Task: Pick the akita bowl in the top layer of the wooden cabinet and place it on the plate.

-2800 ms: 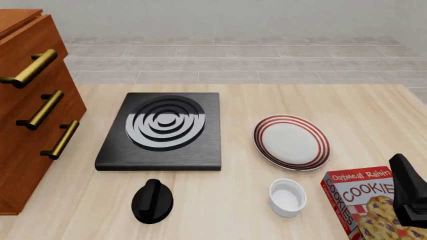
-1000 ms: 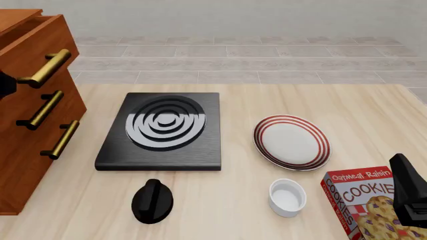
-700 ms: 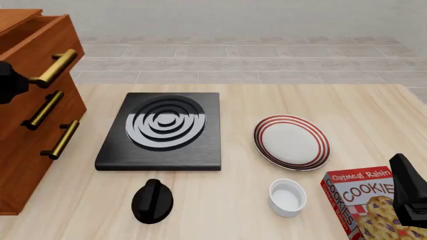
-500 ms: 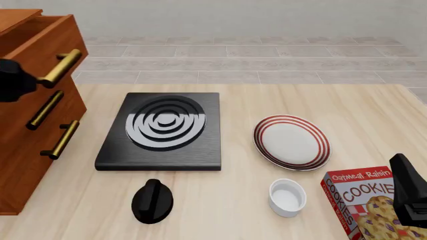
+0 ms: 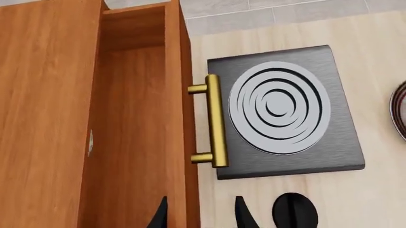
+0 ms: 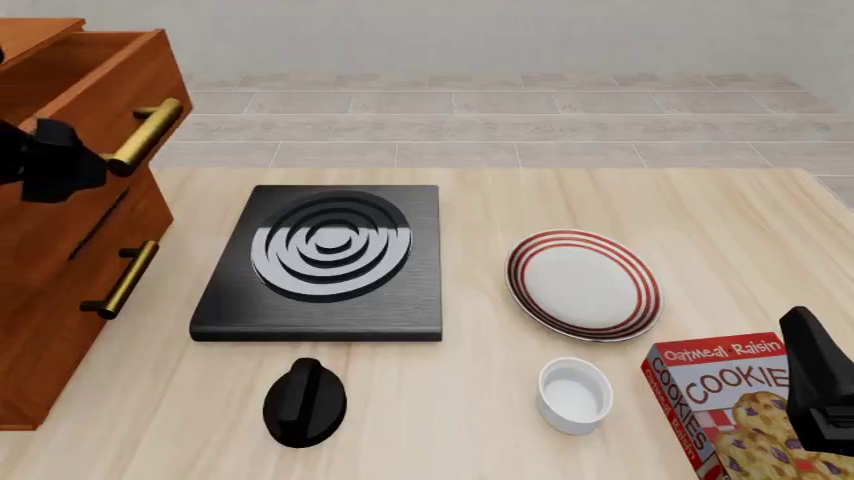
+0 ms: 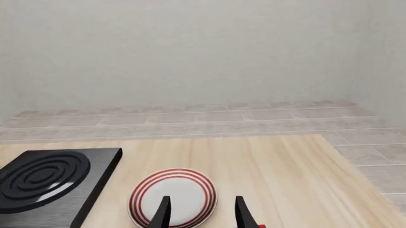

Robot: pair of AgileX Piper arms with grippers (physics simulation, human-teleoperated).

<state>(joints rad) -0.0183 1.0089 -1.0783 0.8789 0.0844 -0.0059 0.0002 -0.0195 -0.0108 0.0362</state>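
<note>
the top layer (image 6: 94, 80) of the wooden cabinet (image 6: 54, 290) stands pulled out at far left, its inside largely in view, but the akita bowl cannot be seen. the left gripper (image 5: 201, 213) sits at the drawer front, fingers apart. the plate (image 6: 583, 284) and small white cup (image 6: 575, 396) are empty. the right gripper (image 7: 201, 211) hangs spread apart.

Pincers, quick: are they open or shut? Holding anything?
Left pincer: open, its tips either side of the top drawer front.
Right pincer: open, holding nothing.
</note>
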